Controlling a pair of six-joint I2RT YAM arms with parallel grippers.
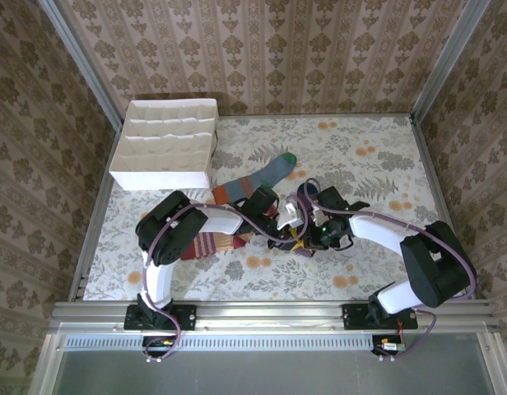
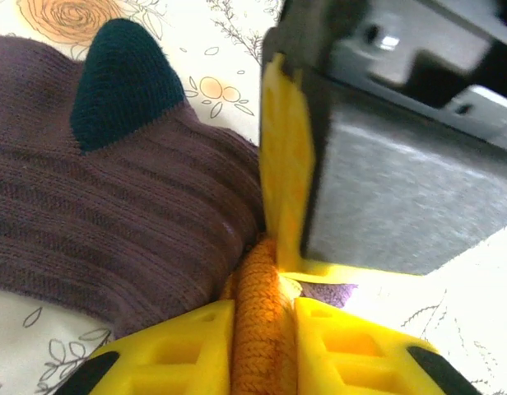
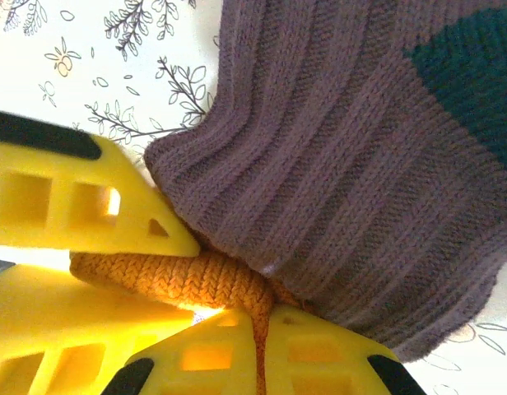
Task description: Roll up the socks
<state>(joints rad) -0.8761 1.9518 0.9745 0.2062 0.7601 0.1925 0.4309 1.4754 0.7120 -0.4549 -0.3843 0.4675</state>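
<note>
Though arms (image 1: 377, 234) overlap overhead | wrist: left jaws, right jaws pinch orange cuff (image 2: 258, 329) of purple sock (image 2: 113, 222).

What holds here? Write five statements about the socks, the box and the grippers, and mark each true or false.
1. The white box holds rolled socks. False: its compartments look empty.
2. The purple sock has a dark teal patch. True.
3. The grey-blue sock lies inside the box. False: it lies flat on the table, to the right of the box.
4. The right gripper pinches the orange knit edge of the purple sock. True.
5. The left gripper is far from the right one. False: its fingers close on the same orange edge, right beside the right gripper's.
</note>
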